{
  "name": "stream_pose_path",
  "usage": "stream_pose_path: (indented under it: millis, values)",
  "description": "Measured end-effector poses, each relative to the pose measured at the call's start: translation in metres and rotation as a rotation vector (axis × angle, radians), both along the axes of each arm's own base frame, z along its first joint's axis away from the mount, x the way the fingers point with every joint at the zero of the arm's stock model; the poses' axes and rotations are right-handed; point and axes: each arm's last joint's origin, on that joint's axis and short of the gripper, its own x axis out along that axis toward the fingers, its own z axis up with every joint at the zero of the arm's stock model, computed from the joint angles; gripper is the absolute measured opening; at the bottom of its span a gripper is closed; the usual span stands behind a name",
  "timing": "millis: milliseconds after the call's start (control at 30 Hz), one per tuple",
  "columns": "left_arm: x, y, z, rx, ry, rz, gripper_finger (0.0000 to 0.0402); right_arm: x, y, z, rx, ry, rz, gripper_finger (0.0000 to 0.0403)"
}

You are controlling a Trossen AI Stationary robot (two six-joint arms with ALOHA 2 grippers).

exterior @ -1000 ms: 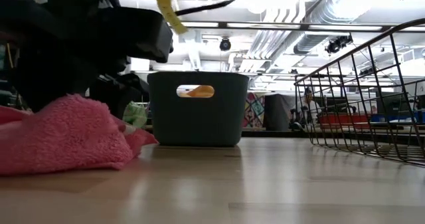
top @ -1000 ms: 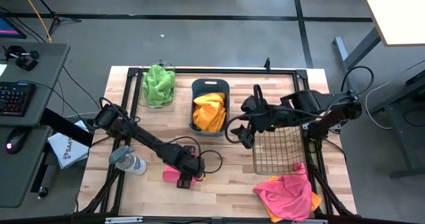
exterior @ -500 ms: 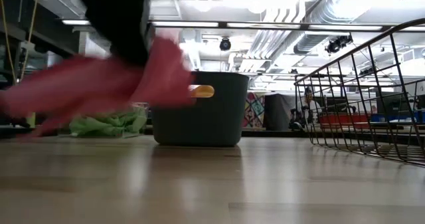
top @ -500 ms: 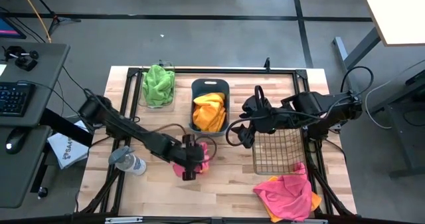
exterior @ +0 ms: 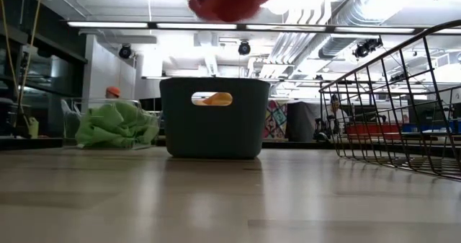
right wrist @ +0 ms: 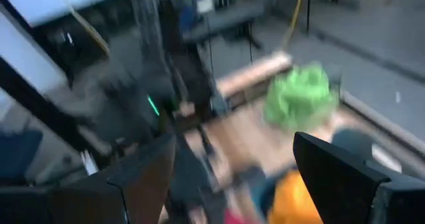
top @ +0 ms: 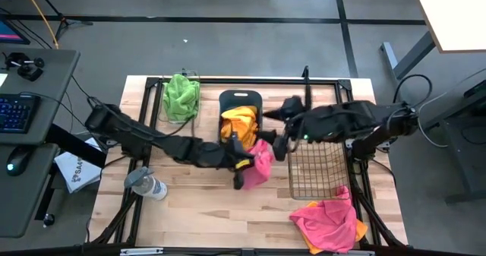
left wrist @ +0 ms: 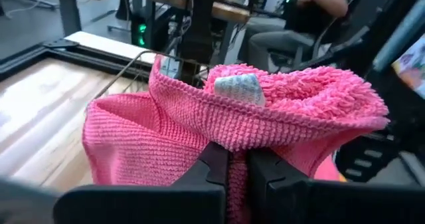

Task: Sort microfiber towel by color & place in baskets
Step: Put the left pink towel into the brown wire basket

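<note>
Pinching a pink towel (top: 260, 162) mid-frame, the left tool (top: 241, 163) held it lifted off the surface (top: 190, 210), likely for the wire-mesh basket (top: 317, 172). Right tool (top: 278, 137), fingers spread, moved beside the teal tub (top: 240, 100).

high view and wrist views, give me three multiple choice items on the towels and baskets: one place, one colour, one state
1. Where is the dark wire-mesh basket?
A. right of the teal-blue plastic tub
B. left of the clear plastic bin
C. off the wooden table

2. What colour towel lies in the clear plastic bin?
A. pink
B. orange
C. green

3. How is the left gripper?
A. open over the tub
B. shut on the pink microfiber towel
C. resting open on the table

Answers: 1 A, the high view shows it right of the tub. 2 C, a green towel fills the bin. 3 B, the left wrist view shows the fingers pinching pink cloth.
</note>
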Motion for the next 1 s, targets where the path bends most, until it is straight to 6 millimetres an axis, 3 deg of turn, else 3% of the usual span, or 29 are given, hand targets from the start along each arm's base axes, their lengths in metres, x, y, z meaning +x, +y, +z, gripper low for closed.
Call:
stream_pose_path:
  millis: [233,400,633,800,1000]
  values:
    - [0.057,0.018,-0.011,0.076,-0.068,-0.089,0.0001,-0.014,-0.007,0.025,-0.125,-0.144,-0.075,0.0303]
    - [0.105,0.028,-0.008,0.141,-0.139,-0.124,0.0000,-0.016,-0.009,0.028,-0.147,-0.149,-0.102,0.0303]
    - [0.157,0.044,-0.013,0.169,-0.207,-0.077,0.0014,-0.016,-0.009,0.027,-0.143,-0.148,-0.106,0.0303]
    - [0.178,0.052,-0.033,0.107,-0.191,-0.050,0.0031,-0.016,-0.009,0.027,-0.142,-0.148,-0.106,0.0303]
    - [0.183,0.051,-0.055,0.021,-0.125,-0.039,0.0069,-0.016,-0.009,0.027,-0.142,-0.148,-0.106,0.0303]
